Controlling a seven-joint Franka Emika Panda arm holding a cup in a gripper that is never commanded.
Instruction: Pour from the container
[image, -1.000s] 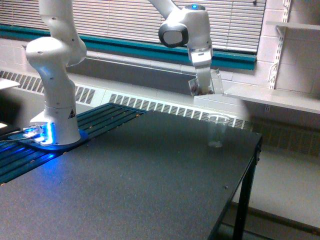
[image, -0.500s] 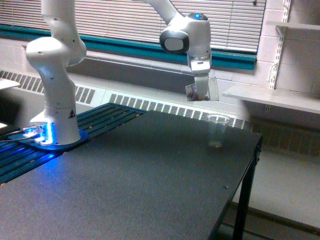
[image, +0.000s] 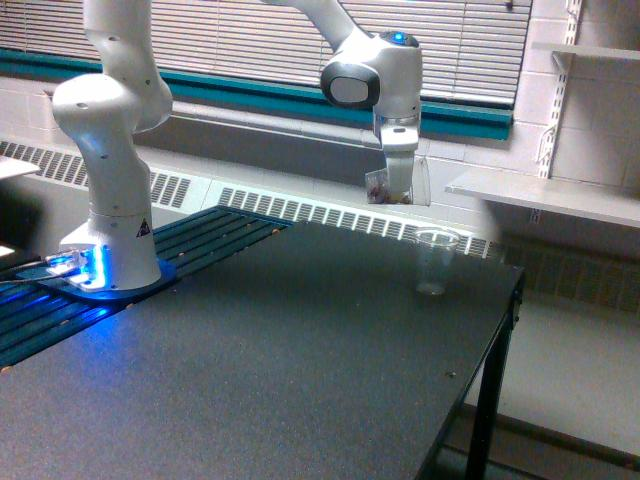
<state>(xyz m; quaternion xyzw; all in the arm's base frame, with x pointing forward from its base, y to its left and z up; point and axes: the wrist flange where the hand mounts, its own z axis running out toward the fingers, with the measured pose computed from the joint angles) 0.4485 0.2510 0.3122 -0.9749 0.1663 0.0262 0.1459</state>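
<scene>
Fingers clamp the container (edges hard to trace) above the taller cup.

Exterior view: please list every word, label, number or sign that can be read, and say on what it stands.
No text can be read in this view.
Warning sign, a small black triangle on the robot base: its symbol is too small to make out.
The container in the gripper and the clear cup on the table: no print visible.

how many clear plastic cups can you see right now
2. The small cup is held in the gripper above the black table. The taller tapered cup stands upright on the table near its far edge. None seem hidden.
</scene>
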